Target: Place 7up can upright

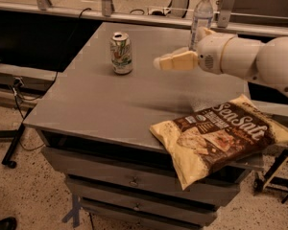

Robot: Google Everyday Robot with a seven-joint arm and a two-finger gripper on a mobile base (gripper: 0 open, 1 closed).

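Observation:
The 7up can [121, 52] stands upright on the grey table [110, 104], at the back left of its top. It is silvery-white with green and red markings and a silver top. My gripper [180, 51] hovers over the table to the right of the can, about a can's width away and not touching it. It is open and empty, with one cream finger [175, 61] pointing left toward the can. The white arm [249, 56] reaches in from the right.
A clear plastic water bottle [202, 14] with a white cap stands at the back of the table, just behind the gripper. A brown and yellow snack bag [221, 135] lies over the front right corner. Drawers sit below the table top.

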